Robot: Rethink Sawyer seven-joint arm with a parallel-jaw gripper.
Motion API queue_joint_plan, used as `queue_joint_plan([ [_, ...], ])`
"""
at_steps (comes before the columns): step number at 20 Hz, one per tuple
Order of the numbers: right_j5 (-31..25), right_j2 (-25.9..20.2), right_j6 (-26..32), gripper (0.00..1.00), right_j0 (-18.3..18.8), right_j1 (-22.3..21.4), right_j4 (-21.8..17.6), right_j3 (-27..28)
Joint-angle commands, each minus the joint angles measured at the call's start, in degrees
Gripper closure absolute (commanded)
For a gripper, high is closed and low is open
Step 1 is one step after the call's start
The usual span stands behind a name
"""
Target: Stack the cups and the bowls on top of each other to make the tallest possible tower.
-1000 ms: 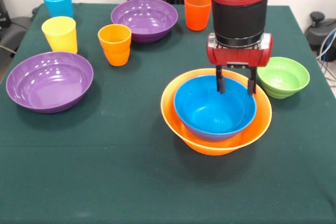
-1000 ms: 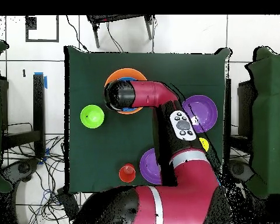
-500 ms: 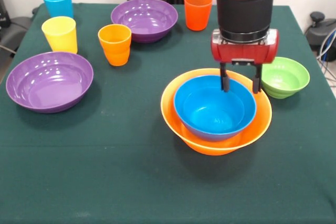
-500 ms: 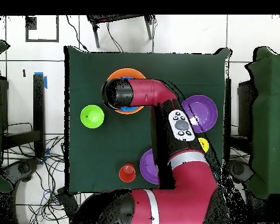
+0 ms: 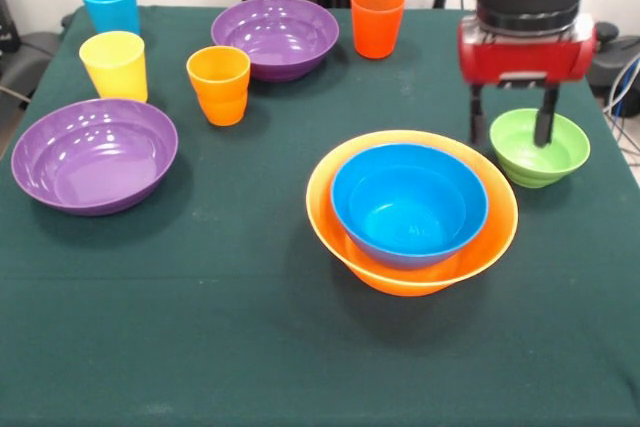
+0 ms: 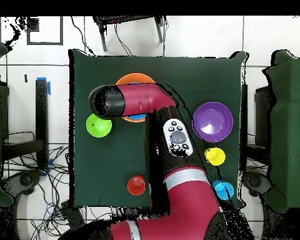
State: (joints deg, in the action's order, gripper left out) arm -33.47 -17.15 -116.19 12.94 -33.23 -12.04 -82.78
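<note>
The tower stands as a deep blue bowl (image 5: 410, 202) nested in the large orange bowl (image 5: 400, 282). My gripper (image 5: 510, 140) hangs open and empty to their right, its two fingers in the air well above the height of the small green bowl (image 5: 540, 152). Two purple bowls (image 5: 93, 154) (image 5: 275, 35) sit at the left and the back. Around them stand the light blue (image 5: 110, 4), yellow (image 5: 114, 65), orange (image 5: 218, 84) and red-orange (image 5: 377, 20) cups. In the overhead view the arm's end (image 6: 104, 103) hides the fingers beside the green bowl (image 6: 97, 126).
The dark green cloth (image 5: 200, 327) covers the table, with open room along its near side. Overhead, the arm lies across the table's middle and hides part of the orange bowl (image 6: 135, 79). One purple bowl (image 6: 213, 121) and the yellow cup (image 6: 215, 156) show beside it.
My gripper has risen from the blue bowl's far rim and moved right in the front view, to the green bowl. The blue bowl stays nested in the orange one.
</note>
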Motion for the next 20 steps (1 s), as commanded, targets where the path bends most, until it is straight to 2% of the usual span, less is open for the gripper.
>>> queue_joint_plan([
  [1,-1.1,3.0,-0.5,0.0,-2.6,-2.7,-5.5,-8.3],
  [4,-0.9,3.9,-1.8,0.0,-3.5,-3.3,-5.2,-10.2],
  [9,3.9,4.1,-3.1,0.0,-3.8,-5.0,-4.8,-15.8],
  [14,7.2,6.1,-4.5,0.0,-5.9,-5.0,-5.6,-17.4],
  [20,13.0,7.4,-6.4,0.0,-7.5,-4.1,-4.8,-19.6],
])
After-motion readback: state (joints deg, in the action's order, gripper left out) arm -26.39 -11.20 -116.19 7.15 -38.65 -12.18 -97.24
